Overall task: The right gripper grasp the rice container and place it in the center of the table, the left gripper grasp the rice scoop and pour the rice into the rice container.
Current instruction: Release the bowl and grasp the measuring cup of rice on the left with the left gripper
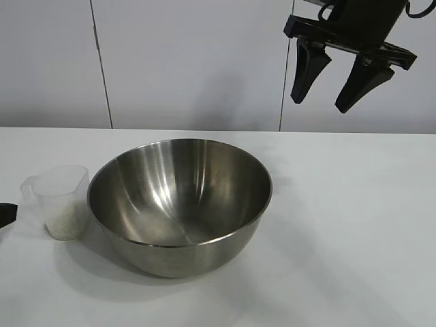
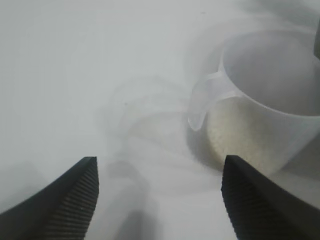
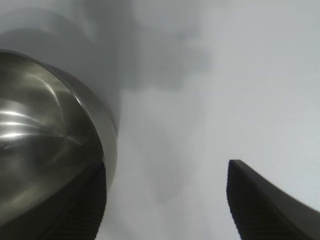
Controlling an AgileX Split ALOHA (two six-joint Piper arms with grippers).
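Note:
The rice container (image 1: 180, 204), a large shiny steel bowl, stands upright and empty on the white table (image 1: 340, 225). To its left, almost touching it, stands the rice scoop (image 1: 63, 201), a clear plastic cup with rice (image 1: 65, 223) in its bottom. In the left wrist view the scoop (image 2: 270, 105) has its handle (image 2: 205, 100) turned toward my left gripper (image 2: 160, 160), which is open and short of it. Only a black fingertip (image 1: 5, 213) shows at the exterior view's left edge. My right gripper (image 1: 320, 104) hangs open and empty, high above the table right of the bowl (image 3: 45, 140).
A pale panelled wall (image 1: 191, 61) stands behind the table. Bare tabletop stretches to the right of the bowl and in front of it.

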